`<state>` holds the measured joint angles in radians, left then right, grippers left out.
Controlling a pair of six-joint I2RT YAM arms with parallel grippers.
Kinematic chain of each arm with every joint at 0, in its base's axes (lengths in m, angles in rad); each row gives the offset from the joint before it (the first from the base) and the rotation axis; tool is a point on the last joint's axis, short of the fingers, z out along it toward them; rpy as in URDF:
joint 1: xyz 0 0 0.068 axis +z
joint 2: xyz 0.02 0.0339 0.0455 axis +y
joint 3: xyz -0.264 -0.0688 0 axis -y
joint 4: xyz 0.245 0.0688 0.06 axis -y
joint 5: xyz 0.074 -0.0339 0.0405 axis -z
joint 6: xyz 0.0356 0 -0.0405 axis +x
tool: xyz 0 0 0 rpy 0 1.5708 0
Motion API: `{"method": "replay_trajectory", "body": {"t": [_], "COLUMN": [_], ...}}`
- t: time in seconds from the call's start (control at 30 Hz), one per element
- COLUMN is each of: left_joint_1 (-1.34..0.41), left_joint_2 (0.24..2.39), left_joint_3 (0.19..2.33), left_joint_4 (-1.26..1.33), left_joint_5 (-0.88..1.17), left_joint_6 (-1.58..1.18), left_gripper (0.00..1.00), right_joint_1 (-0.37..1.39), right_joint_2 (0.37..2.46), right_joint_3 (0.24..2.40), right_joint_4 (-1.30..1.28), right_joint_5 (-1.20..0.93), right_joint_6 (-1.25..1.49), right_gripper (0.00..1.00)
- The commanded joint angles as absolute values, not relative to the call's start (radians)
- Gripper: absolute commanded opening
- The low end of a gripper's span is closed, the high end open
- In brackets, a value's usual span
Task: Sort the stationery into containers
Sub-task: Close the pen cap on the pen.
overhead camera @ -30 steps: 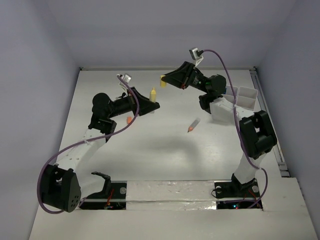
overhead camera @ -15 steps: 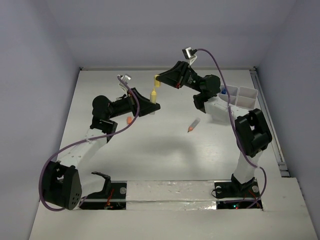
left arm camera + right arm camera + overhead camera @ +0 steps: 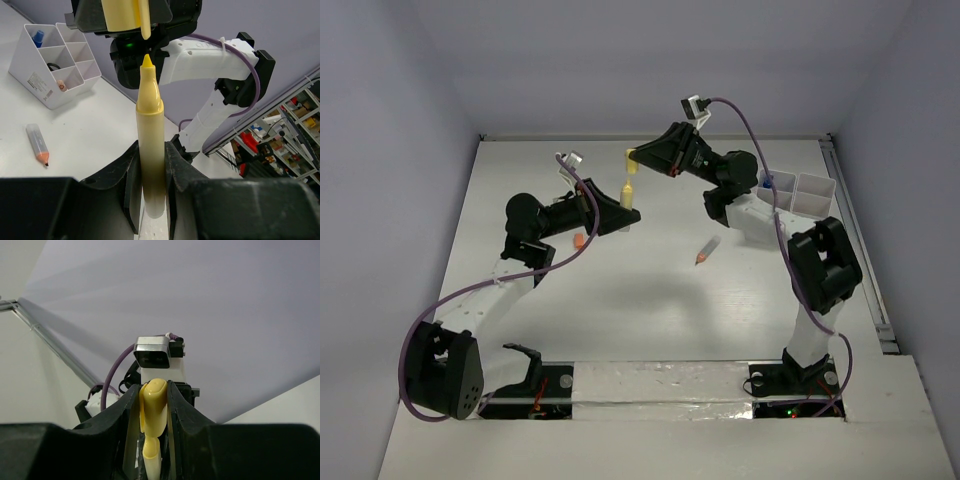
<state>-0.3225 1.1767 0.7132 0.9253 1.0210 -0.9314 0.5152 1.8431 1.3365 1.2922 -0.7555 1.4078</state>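
Yellow marker (image 3: pixel 628 190) stands upright at upper centre of the top external view, its lower barrel pinched by the left tool (image 3: pixel 625 208). Just above its tip hangs the yellow cap (image 3: pixel 631 155), gripped by the right tool (image 3: pixel 642 158), which reaches in from the right. An orange marker (image 3: pixel 579 240) cap lies on the bench (image 3: pixel 650 310) by the left arm. An uncapped orange marker lies right of centre, and the white organizer tray (image 3: pixel 815 185) sits at the right edge, partly hidden by the right arm, with a blue-capped tube (image 3: pixel 768 183) in it. In the left wrist view, the left tool (image 3: pixel 151 165) is pressed against both sides of the yellow marker (image 3: pixel 150 115), which rises up the middle of the frame. The yellow cap (image 3: pixel 125 14) sits at the top edge, with a narrow gap between it and the tip. The white organizer tray (image 3: pixel 47 92) is at upper left and holds the blue-capped tube (image 3: pixel 38 37) in its far compartment. The uncapped orange marker lies on the bench at left. In the right wrist view, the right tool (image 3: pixel 152 415) clamps the yellow cap (image 3: pixel 154 405) at lower centre, and the tip of the yellow marker (image 3: pixel 151 460) shows directly beneath it.
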Motion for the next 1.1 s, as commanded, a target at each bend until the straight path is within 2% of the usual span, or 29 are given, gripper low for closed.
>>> {"method": "replay_trajectory", "body": {"t": [0.0, 1.07], "left_joint_1": [-0.318, -0.308], "left_joint_2": [1.173, 1.163], "left_joint_3": [0.715, 0.744], "left_joint_4": [0.997, 0.968], "left_joint_5": [1.043, 1.034], "left_joint_6": [-0.934, -0.917], "left_gripper": [0.00, 0.00], "right_joint_1": [0.538, 0.557], "right_joint_2": [1.858, 1.862], "right_joint_3": [1.390, 1.353], "right_joint_4": [1.549, 1.640], "right_joint_5": [-0.747, -0.765], "right_joint_6": [1.431, 1.482], "right_gripper": [0.02, 0.02]}}
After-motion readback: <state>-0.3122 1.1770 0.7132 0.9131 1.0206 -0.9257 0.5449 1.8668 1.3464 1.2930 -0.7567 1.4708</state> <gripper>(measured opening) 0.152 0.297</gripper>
